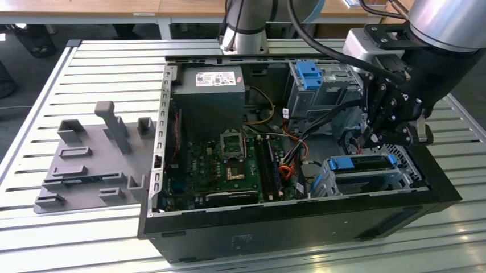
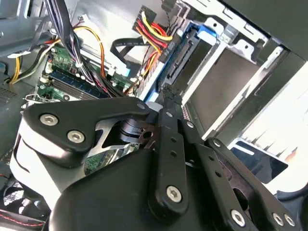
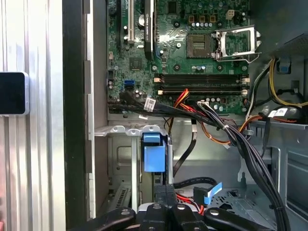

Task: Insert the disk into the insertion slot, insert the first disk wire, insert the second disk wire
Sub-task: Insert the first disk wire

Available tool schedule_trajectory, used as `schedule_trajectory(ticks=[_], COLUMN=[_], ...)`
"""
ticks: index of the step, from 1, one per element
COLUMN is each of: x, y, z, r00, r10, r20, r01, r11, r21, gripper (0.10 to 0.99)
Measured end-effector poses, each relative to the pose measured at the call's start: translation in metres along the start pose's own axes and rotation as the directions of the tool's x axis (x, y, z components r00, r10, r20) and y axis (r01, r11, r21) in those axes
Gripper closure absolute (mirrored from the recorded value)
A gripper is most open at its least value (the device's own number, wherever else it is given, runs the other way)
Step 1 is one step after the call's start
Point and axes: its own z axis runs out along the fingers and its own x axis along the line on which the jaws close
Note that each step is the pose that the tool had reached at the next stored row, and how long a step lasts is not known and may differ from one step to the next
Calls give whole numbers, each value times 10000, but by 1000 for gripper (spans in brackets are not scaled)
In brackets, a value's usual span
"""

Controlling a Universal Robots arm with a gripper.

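Observation:
The disk (image 1: 365,162), in its bright blue carrier, lies in the insertion slot (image 1: 322,177), the low silver cage at the case's front corner on the exterior view's right. My gripper (image 1: 374,142) hangs just above the disk's inner end. In the first wrist view its fingers (image 3: 161,195) are shut, with nothing visible between them, just short of the carrier's blue end (image 3: 154,153). In the second wrist view the gripper (image 2: 168,91) is close to the disk's connector edge (image 2: 182,57). A red, yellow and black wire bundle (image 2: 150,28) is plugged in there, and a flat black cable (image 2: 127,45) hangs loose beside it.
A taller grey cage with a blue tab (image 1: 309,74) stands behind the slot. The power supply (image 1: 209,85) and motherboard (image 1: 227,165) take up the case's other side, with cable bundles (image 3: 231,134) crossing between. A grey fixture plate (image 1: 91,165) lies on the slatted table outside the case.

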Motion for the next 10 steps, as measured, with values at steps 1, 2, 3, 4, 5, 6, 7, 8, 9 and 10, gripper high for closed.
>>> schedule_trajectory(ticks=[1,2,3,4,5,6,7,8,9,10], x=[-11,-21,-30,-38,-43,-46,-49,-53,-57,-63], y=[-14,-30,-48,-70,-90,-106,-117,-128,-140,-151], z=[3,6,8,12,14,17,20,24,27,30], r00=[10000,10000,10000,10000,10000,10000,10000,10000,10000,10000], r10=[0,0,0,0,1,1,1,10,32,72], r20=[1,0,0,1,1,1,2,2,1,0], r01=[0,0,0,0,-1,-1,-1,-10,-32,-72], r11=[10000,10000,10000,10000,10000,10000,10000,10000,10000,10000], r21=[0,0,-1,-3,-7,-9,-9,-10,-10,-10], gripper=[980,980,980,980,980,980,980,980,980,980])
